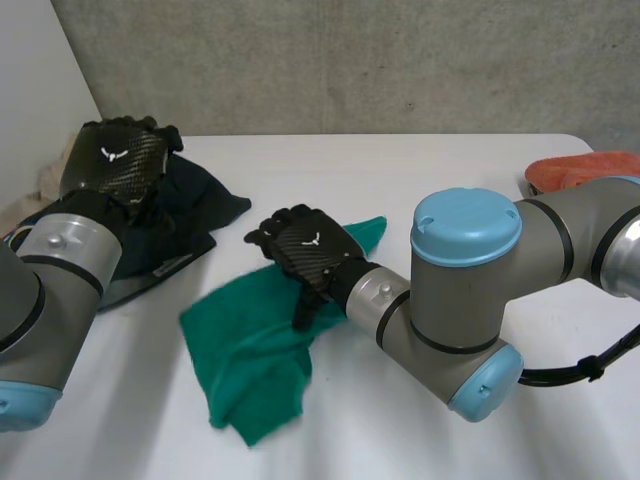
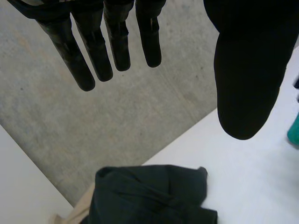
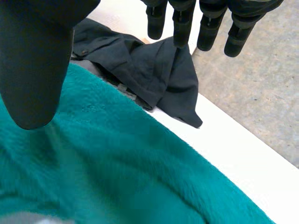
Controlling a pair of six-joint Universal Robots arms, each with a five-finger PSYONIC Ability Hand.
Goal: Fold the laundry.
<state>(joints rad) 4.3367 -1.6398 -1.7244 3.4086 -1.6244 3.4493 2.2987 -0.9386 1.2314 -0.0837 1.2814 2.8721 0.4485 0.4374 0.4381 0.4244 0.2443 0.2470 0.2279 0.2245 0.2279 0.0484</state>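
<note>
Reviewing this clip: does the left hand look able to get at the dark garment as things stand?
Probably yes. The left hand hangs open just above the dark garment, and nothing lies between them; the green towel is off to the side under the right hand.

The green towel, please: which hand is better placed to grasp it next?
The right hand: it is open directly over the green towel, while the left hand is off to the side above the dark garment.
</note>
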